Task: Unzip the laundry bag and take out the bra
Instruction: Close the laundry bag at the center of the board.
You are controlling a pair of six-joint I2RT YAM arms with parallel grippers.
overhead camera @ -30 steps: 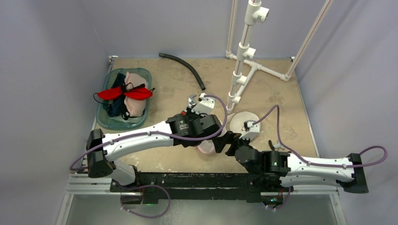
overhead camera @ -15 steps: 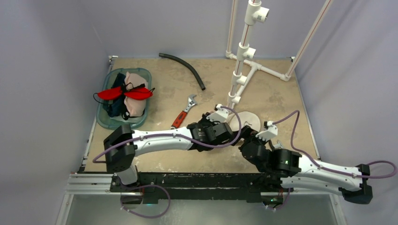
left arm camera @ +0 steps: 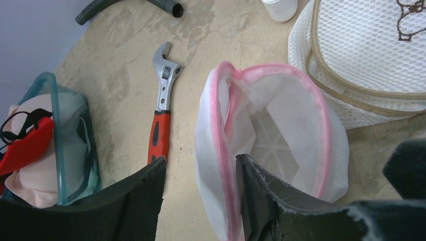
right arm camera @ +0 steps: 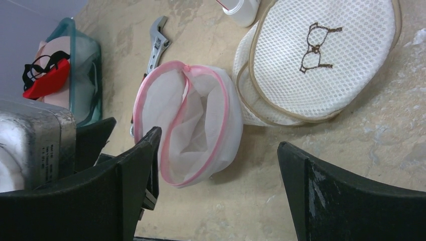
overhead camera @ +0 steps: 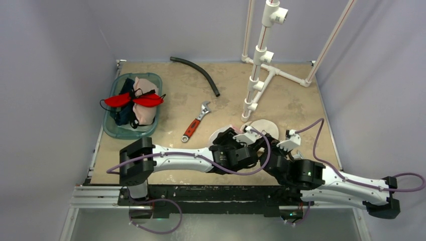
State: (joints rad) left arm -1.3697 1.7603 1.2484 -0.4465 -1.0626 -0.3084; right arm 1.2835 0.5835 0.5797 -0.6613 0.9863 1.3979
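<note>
My two arms, for the curious

Left arm [overhead camera: 176,159] and right arm [overhead camera: 346,185] are both white shells with small dark screws, chunky black joints and purple cables [overhead camera: 307,126] looping along them. My fingers [left arm camera: 138,201] are matte black wedges, and the edges look kinda scuffed and frayed up close.

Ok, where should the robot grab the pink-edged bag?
Pinch the zipper rim of the pink-edged bag on the wrench side. The mouth gapes open and that edge stands up as a thin lip between the open fingers of the left hand, so come from the near side.
</note>
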